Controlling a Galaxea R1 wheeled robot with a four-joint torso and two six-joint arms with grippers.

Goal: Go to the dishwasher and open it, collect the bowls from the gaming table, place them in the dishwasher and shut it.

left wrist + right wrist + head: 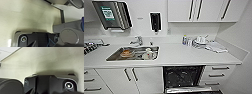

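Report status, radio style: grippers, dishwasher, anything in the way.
Grippers: state cannot be told. Dishwasher open under the counter, dark interior showing, door dropped forward. Sink left of it holds dishes. No obstruction seen before the opening.

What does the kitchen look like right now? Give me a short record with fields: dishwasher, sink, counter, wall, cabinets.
dishwasher: dishwasher under the counter, door down, dark interior exposed
sink: steel sink set in the counter, left of the dishwasher, dishes inside; tap behind it
counter: white counter; small items and a cloth near the right back corner
wall: paper towel dispenser at left, dark soap dispenser beside it
cabinets: white upper cabinets; drawers right of the dishwasher
bowls: none seen on the counter
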